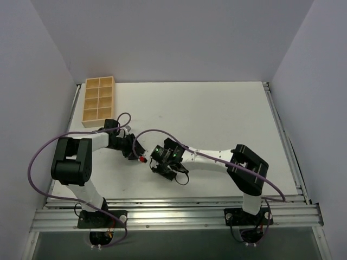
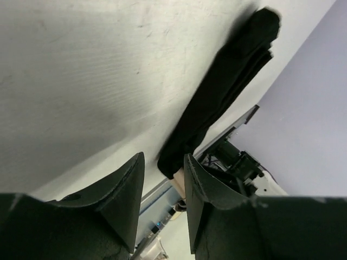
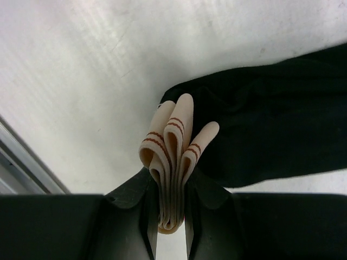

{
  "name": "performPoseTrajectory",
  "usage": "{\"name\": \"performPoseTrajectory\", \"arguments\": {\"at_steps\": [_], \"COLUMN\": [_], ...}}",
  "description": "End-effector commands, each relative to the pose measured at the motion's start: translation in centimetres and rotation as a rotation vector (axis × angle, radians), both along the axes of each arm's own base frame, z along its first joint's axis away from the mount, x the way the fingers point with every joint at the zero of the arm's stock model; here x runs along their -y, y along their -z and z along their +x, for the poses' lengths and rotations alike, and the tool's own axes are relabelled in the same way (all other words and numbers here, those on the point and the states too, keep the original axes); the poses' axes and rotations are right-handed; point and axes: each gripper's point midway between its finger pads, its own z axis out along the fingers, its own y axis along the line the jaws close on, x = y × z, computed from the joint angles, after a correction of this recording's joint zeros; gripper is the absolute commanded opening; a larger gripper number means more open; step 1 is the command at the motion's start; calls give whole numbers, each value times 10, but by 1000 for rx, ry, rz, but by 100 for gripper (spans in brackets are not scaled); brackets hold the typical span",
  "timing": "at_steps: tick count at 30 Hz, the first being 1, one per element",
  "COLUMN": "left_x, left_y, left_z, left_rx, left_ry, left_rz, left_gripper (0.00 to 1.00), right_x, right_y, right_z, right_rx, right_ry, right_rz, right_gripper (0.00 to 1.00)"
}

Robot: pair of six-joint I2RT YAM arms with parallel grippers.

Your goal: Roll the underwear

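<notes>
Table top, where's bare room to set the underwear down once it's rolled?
Bare: the wide far stretch of the table between the wooden tray and the right edge, beyond both arms. Crowded: near-centre left, where the left gripper and right gripper meet at the underwear.

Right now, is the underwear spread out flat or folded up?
Folded. The underwear lies as a narrow black strip, its tan waistband bunched into several layers pinched by the right gripper.
</notes>
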Motion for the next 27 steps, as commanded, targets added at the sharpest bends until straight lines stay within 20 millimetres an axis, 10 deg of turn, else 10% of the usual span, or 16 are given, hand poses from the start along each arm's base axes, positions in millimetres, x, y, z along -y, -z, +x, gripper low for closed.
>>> {"name": "performPoseTrajectory", "arguments": {"at_steps": [1,27], "left_x": [-6,25], "left_y": [-13,-59], "left_z": [14,13], "left_rx": [182,549], "left_ry": [-1,297], "left_rz": [34,-6], "left_gripper": [43,49], "right_x": [-8,3], "right_y": [-3,4], "right_z": [6,60], "right_rx": [-166,-757], "right_ry": [18,229], "right_rz": [60,444], "right_gripper": [0,0]}}
